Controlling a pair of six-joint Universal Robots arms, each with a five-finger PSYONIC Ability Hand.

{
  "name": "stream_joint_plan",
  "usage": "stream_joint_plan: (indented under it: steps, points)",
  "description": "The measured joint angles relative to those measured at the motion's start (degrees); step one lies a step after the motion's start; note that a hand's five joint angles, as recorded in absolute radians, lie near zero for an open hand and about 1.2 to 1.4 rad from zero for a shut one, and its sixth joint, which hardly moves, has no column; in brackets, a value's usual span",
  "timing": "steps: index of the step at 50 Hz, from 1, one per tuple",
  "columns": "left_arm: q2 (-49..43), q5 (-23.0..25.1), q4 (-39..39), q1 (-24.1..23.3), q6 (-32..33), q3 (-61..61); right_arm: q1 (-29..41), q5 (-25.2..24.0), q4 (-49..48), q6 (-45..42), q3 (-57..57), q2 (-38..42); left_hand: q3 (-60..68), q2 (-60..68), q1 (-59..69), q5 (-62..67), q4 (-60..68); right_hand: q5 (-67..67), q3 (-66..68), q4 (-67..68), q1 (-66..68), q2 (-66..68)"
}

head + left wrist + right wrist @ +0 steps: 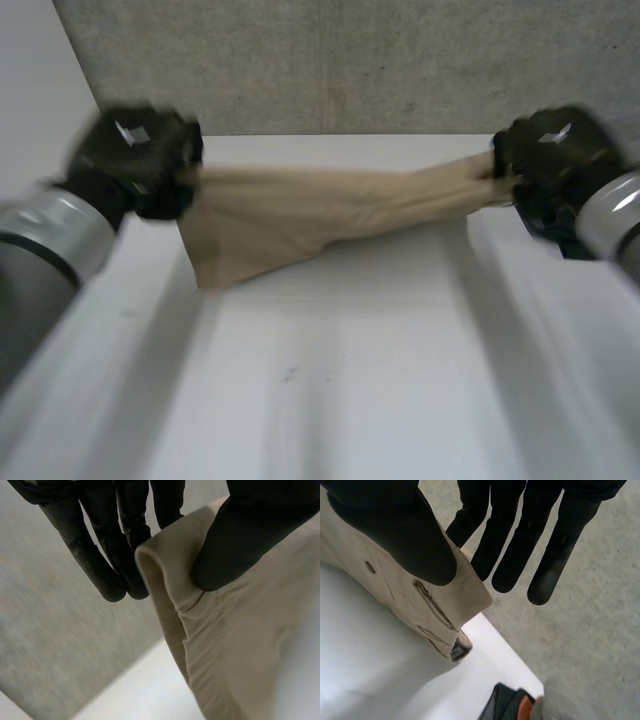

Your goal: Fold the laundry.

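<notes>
A beige garment hangs stretched between my two hands above the white table. My left hand pinches its wide end: the thumb presses a folded edge of the cloth against the fingers. My right hand holds the narrow, bunched end. There the thumb clamps a hemmed band with a buttonhole and a label against the fingers. The garment's lower corner on the left side droops toward the table.
A grey concrete wall rises behind the table's far edge. Near the table's edge, on the white top, lies a dark object with an orange part.
</notes>
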Motion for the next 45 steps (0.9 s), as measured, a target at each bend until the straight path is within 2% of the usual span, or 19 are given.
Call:
stream_joint_plan:
  steps: [2,4,6,7,10,15,19,24,27,30,35,37,41,45]
  points:
    - [1.9,0.1,-3.3,0.0,-1.9,2.7,-1.0,-0.7,5.8,0.5,-3.3,-0.5,0.0,0.0,0.0,0.0,0.0,0.0,0.0,0.0,0.0,0.0]
    - [2.8,0.1,-8.3,0.0,-3.4,6.4,-2.8,-2.2,18.4,0.9,-10.7,-0.5,0.0,0.0,0.0,0.0,0.0,0.0,0.0,0.0,0.0,0.0]
    - [2.5,0.0,-12.2,-0.1,-4.0,9.0,-3.3,-2.8,22.7,0.8,-13.2,-0.1,0.0,0.0,0.0,0.0,0.0,0.0,0.0,0.0,0.0,0.0]
    - [1.6,0.0,-15.1,-0.1,-4.2,10.9,-3.7,-3.7,29.5,0.4,-17.2,1.1,0.0,0.0,0.0,0.0,0.0,0.1,0.0,0.0,0.0,0.0]
    - [-2.0,-0.1,-20.2,-0.2,-4.1,14.1,-3.6,-4.4,35.4,-0.9,-20.6,3.8,0.0,0.0,0.0,0.3,0.0,0.2,0.0,0.0,0.0,0.0]
    - [-12.1,-0.9,-24.2,-0.1,-3.1,18.3,-1.7,-3.2,37.9,-3.8,-22.8,10.5,0.0,0.0,0.0,0.3,0.0,0.4,0.0,0.0,0.0,0.0]
    - [-19.5,-1.7,-23.8,-0.1,-1.6,21.5,0.1,-0.7,36.3,-5.1,-24.1,16.1,0.0,0.0,0.0,0.3,0.0,0.4,0.0,0.0,0.0,0.0]
    - [-26.0,-2.6,-20.2,-0.1,0.5,27.3,2.2,2.9,31.6,-5.1,-27.8,21.4,0.1,0.0,0.0,0.3,0.0,0.4,0.0,0.0,0.0,0.0]
    - [-29.4,-2.6,-8.7,0.3,1.5,36.1,4.4,8.3,19.7,-3.2,-35.9,25.1,0.2,0.2,0.0,0.3,0.2,0.4,0.2,0.0,0.4,0.0]
    - [-29.0,-1.9,1.9,0.6,1.2,39.9,5.3,11.2,9.0,-1.1,-40.2,25.3,0.2,0.1,0.0,0.3,0.2,0.4,0.2,0.0,1.6,0.0]
    - [-26.0,0.0,22.2,1.1,-0.5,40.2,6.6,13.3,-12.7,2.4,-41.3,22.4,0.2,0.1,0.0,0.3,0.2,0.4,0.2,0.0,2.0,0.0]
    - [-24.7,0.6,27.6,1.2,-1.2,38.6,7.0,13.3,-19.7,3.0,-39.8,20.9,0.2,0.2,0.0,0.3,0.2,0.4,0.2,0.0,2.0,0.0]
    - [-23.2,0.9,31.8,1.6,-2.2,34.5,7.3,12.5,-27.1,3.1,-35.7,19.0,0.2,0.1,0.1,0.3,0.2,0.6,0.2,0.0,2.0,0.0]
    - [-22.7,0.3,31.4,2.4,-2.7,29.6,7.5,11.6,-28.7,2.8,-31.6,18.7,0.2,0.2,0.1,0.3,0.2,0.6,0.2,0.0,2.0,0.0]
